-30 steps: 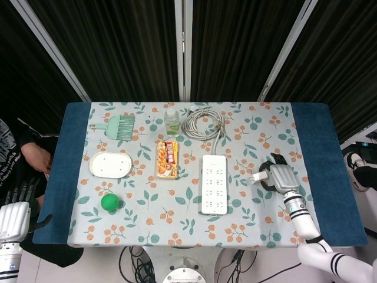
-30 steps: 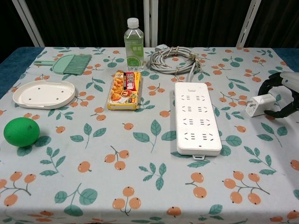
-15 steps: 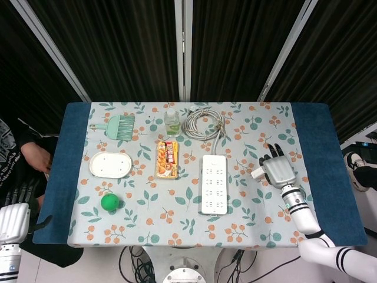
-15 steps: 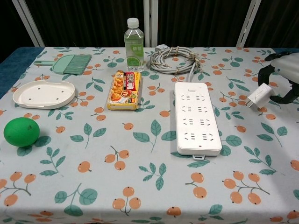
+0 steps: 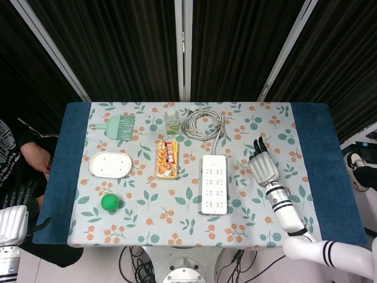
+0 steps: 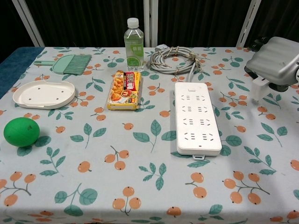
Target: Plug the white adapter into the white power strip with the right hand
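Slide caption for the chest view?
Right hand holds the white adapter raised beside the white power strip, not yet plugged in.

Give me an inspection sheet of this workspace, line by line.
Surface: table under a leaf-and-fruit patterned cloth.
Job's things: white power strip lies flat, sockets free; white adapter held above the cloth, right of the strip.
Clutter: green ball, white tray, green brush, snack pack, bottle.
Hands: right hand holds the adapter; left hand off the table's near left corner, state unclear.
Cables: grey cord coiled behind the strip.
Surroundings: dark curtains; a person at the left edge.
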